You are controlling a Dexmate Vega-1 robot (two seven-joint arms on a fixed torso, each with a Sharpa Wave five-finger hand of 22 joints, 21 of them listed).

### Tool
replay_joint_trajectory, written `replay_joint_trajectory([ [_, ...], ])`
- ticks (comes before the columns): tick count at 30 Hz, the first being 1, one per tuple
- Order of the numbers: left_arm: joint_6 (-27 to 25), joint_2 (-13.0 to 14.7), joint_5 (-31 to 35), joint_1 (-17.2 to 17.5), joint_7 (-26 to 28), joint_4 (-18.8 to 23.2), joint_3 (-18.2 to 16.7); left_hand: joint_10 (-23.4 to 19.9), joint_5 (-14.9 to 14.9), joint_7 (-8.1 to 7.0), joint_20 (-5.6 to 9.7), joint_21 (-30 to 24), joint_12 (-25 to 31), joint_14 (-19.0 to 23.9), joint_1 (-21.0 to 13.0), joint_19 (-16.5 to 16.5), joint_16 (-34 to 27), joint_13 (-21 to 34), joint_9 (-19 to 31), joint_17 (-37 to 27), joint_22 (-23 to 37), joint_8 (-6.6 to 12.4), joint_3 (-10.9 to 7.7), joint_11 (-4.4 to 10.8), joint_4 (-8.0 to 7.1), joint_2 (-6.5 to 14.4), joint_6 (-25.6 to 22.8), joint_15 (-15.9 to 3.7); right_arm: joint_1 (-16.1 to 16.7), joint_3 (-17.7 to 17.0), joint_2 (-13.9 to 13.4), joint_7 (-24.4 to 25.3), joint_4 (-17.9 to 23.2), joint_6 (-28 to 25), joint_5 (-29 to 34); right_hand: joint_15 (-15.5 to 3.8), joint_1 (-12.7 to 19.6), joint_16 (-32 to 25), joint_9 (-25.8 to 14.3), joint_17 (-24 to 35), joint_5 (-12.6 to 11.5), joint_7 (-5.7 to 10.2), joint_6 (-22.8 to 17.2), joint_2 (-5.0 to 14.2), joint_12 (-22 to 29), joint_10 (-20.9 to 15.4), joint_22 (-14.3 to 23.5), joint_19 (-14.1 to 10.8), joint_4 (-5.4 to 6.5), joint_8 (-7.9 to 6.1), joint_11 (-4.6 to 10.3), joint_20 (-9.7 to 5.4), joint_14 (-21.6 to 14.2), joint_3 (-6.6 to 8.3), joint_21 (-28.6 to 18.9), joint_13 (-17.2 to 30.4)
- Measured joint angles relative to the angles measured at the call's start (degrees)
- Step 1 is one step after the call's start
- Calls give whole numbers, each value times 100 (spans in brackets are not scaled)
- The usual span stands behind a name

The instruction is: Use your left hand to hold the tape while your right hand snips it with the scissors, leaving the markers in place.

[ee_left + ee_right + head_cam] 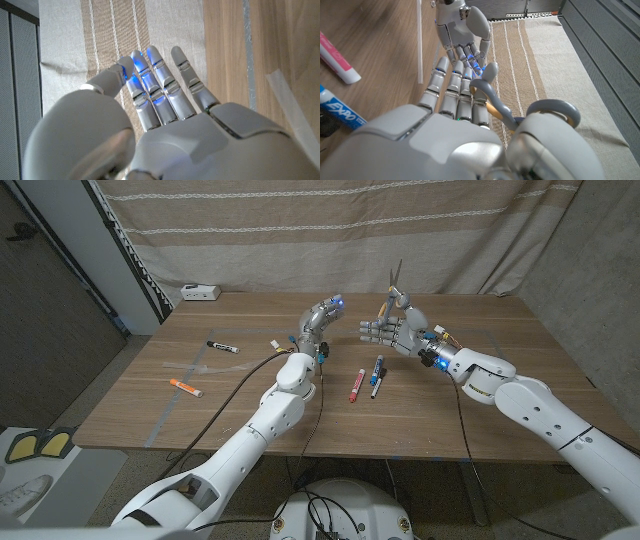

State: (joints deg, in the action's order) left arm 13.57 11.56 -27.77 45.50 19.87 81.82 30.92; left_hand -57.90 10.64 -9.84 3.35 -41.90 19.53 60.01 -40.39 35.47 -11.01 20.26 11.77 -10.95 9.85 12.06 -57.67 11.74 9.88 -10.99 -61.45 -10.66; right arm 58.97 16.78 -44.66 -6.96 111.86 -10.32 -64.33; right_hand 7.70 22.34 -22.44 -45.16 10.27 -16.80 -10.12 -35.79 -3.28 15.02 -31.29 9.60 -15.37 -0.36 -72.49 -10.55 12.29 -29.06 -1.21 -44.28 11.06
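**Colours on and around the wood-grain counter**

The counter (486, 340) is brown wood grain. Behind it hangs a beige curtain (300, 230) with pale stripes. On the counter lie an orange marker (185, 388), a black marker (223, 346), a red marker (356, 385) and a blue marker (378, 369). Both hands, left hand (322, 319) and right hand (398, 332), are silver-grey with blue lights. The scissors (520, 112) have grey handles. The tape (292, 117) is translucent white.
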Motion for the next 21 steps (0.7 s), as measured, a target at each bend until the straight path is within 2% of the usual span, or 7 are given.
replay_joint_trajectory([
  [3, -156, 100, 233, -13, 156, 87, 29, 173, 0, 30, 3, 198, -314, -514, 334, -49, 86, -198, 11, 69, 0, -19, 83, -8, 26, -32, 229, 194, 0, -7, -8, -14, -1, -5, -7, 0, 0, 22, 32, 0, 0, 0, 0, 0, 0, 24, 0, 0, -3, 25, -24, 0, 0, -3, 22, 0],
  [6, -306, 169, 387, -25, 258, 165, 43, 294, -9, 70, 3, 304, -484, -801, 504, -50, 86, -297, 11, 83, 0, -42, 163, -12, 45, -52, 388, 323, 0, -10, -13, -28, -3, -6, -9, 0, 22, 22, 32, 0, 0, 0, 0, 22, 0, 31, 14, -52, -3, 47, -30, 10, 0, -4, 44, 0],
  [10, -493, 184, 541, -27, 346, 183, 47, 418, -30, 107, -16, 406, -627, -1062, 671, -73, 86, -389, 10, 95, 1, -42, 272, -53, 66, -59, 523, 414, 2, -14, -18, -32, -4, -6, -9, 0, 22, 66, 32, 0, 0, 0, 0, 22, 0, 30, 15, -52, -3, 47, -30, 10, 0, -4, 86, 0],
  [11, -533, 285, 570, -38, 356, 278, 69, 437, -30, 131, -7, 450, -656, -1130, 690, -124, 86, -413, 10, 107, 1, -42, 315, -73, 68, -59, 546, 430, 3, -16, -19, -50, -4, -7, -12, 0, 22, 66, 32, 0, 0, 0, 0, 22, -26, 30, 15, -51, -3, 47, -30, 10, 0, -4, 86, 0],
  [16, -688, 380, 697, -64, 373, 342, 105, 516, -30, 175, -37, 690, -731, -1414, 798, -377, 86, -516, 10, 109, -19, -42, 447, -152, 77, -72, 652, 533, 6, -19, -20, -65, -4, -9, -21, 1, 22, 105, 32, 0, 0, 0, 0, 22, -43, 30, 15, -72, -24, 48, -30, -11, 2, -25, 109, 0],
  [21, -819, 500, 899, -111, 384, 375, 175, 686, -30, 323, -61, 920, -795, -1725, 919, -666, 86, -587, 10, 109, -10, -64, 593, -295, 43, -31, 800, 608, 7, -21, -20, -83, -12, -10, -31, 30, 46, 132, 54, 0, 0, 0, -1, 46, -43, 30, 15, -74, -26, 48, -30, -9, 32, -27, 170, 0],
])
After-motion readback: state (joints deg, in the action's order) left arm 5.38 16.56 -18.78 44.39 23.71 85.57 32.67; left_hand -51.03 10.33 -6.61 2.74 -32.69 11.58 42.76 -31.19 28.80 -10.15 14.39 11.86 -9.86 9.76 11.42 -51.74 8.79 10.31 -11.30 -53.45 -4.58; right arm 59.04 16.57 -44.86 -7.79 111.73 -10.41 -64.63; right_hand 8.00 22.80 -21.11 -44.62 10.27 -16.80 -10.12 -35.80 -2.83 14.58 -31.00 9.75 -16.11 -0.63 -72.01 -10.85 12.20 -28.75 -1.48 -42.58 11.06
